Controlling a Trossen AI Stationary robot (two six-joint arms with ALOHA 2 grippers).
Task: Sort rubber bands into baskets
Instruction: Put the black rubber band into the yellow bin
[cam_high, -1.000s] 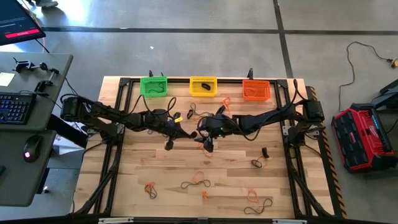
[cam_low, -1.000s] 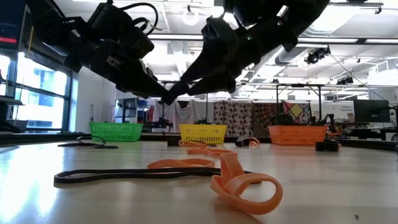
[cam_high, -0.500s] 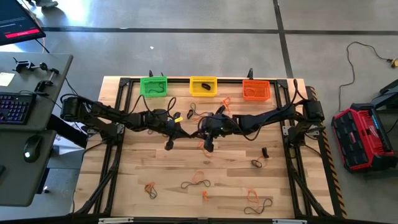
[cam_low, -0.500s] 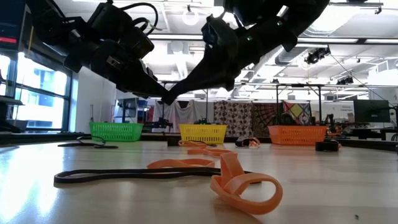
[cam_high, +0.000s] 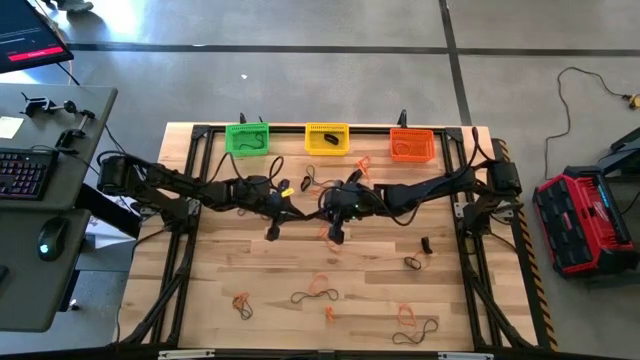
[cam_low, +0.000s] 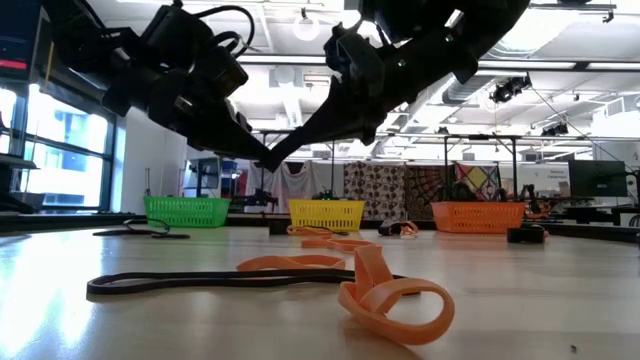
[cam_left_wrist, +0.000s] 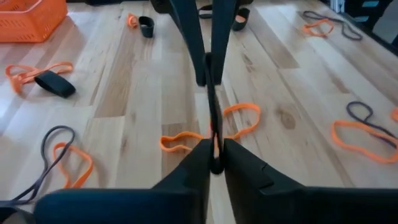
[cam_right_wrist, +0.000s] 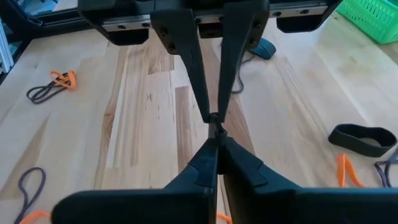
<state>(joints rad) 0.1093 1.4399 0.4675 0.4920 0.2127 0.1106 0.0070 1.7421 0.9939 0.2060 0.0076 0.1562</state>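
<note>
Thin black rubber band (cam_left_wrist: 213, 121), midair above table centre, stretched taut between both arms. Judged light, floppy, springy; a pinch on one strand should serve. Left gripper (cam_left_wrist: 214, 160) nearly shut, pinching one end; right gripper (cam_right_wrist: 216, 140) clamped tight on the other. Green basket (cam_high: 246, 138), yellow basket (cam_high: 326, 138) and orange basket (cam_high: 411, 145) stand along the far edge.

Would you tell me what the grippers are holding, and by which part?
A thin dark rubber band, pinched at opposite ends by the left gripper and right gripper.
</note>
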